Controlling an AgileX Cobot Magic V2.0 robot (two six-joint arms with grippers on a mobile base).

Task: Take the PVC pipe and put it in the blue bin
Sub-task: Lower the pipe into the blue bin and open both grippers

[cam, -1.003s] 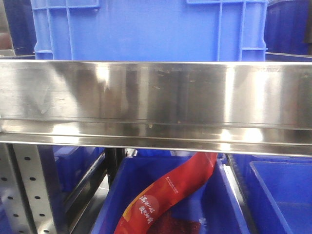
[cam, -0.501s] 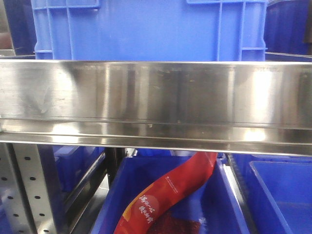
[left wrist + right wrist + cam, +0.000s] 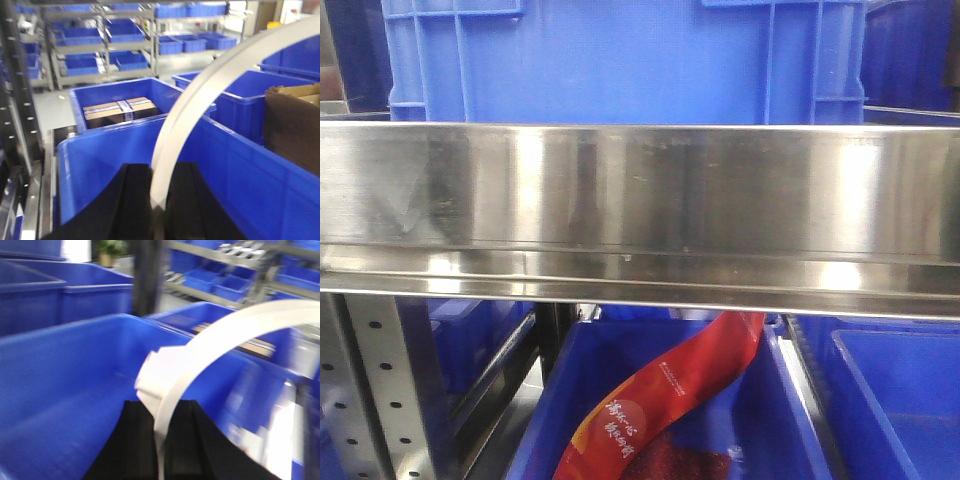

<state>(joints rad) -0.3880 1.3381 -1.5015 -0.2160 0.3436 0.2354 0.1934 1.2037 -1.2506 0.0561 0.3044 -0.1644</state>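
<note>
1. Left wrist cam: my left fingers (image 3: 144, 175), black, are closed down on the PVC pipe (image 3: 172, 130), a white strip pinched btwn them w/ no gap showing.
2. The pipe arches up & to the right, leaving the frame near the top right corner.
3. Behind it is the open inside of a blue bin (image 3: 90, 170). Farther bins hold a taped cardboard box (image 3: 120, 110) & a brown carton (image 3: 295, 125).
4. Right wrist cam, blurry: my right fingers (image 3: 181, 415) clamp a second PVC pipe (image 3: 240, 325), the same white arch, w/ a blocky end just above the finger tips.
5. Another blue bin (image 3: 60, 390) fills the view behind & left of it. Can't tell if either pipe touches a bin.
6. Front cam: a steel shelf rail (image 3: 640, 200) runs across the middle, w/ a blue crate (image 3: 620, 60) above. Below it, a lower bin (image 3: 775, 420) holds a red packet (image 3: 660, 400).
</note>
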